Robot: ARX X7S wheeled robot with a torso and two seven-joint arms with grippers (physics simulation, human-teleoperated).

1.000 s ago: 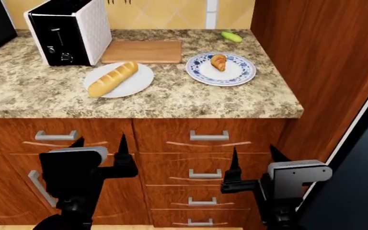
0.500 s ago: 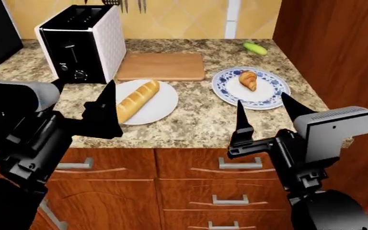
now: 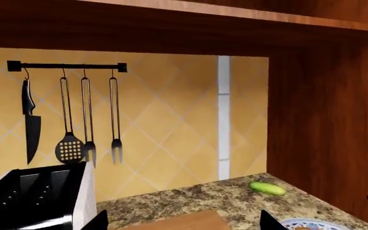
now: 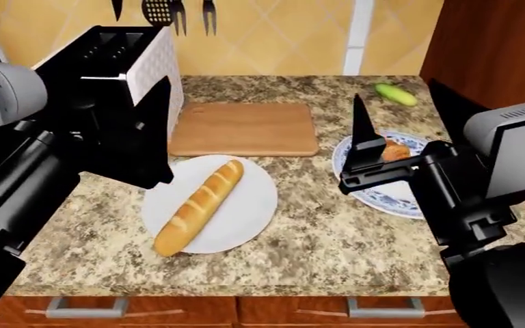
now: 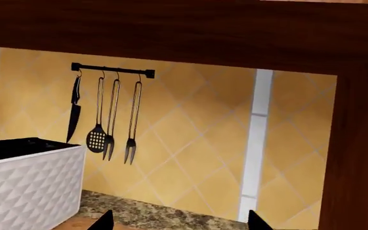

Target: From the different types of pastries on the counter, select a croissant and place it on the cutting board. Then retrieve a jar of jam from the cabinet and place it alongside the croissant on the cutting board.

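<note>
Two grippers hang over the front of the counter (image 4: 335, 246), neither carrying anything. At the left, the left gripper (image 4: 107, 133) is a dark mass with one pointed finger (image 4: 158, 130) showing in the head view; its other finger is lost against the toaster (image 4: 148, 58) behind it, but the left wrist view shows two finger tips set far apart, so the jaws are spread wide. The toaster, white-sided with a black top, stands toward the back left of the counter.

Just right of it, toward the back edge, lies the cutting board (image 4: 244, 128), flat and bare. In front of the board, near the front edge, a round white plate (image 4: 244, 205) carries the baguette (image 4: 199, 206), lying on a slant.

Further right, a blue-patterned plate (image 4: 399, 198) sits near the right edge, and the croissant (image 4: 396, 149) rests on it, partly hidden behind the right gripper (image 4: 401, 130). That gripper's two pointed fingers (image 4: 363, 133) stand well apart, open wide, above the plate and not touching the pastry. At the back right corner lies a small green vegetable (image 4: 396, 93). On the tiled wall a rail (image 3: 65, 66) holds a knife, a slotted spatula and two forks.
</note>
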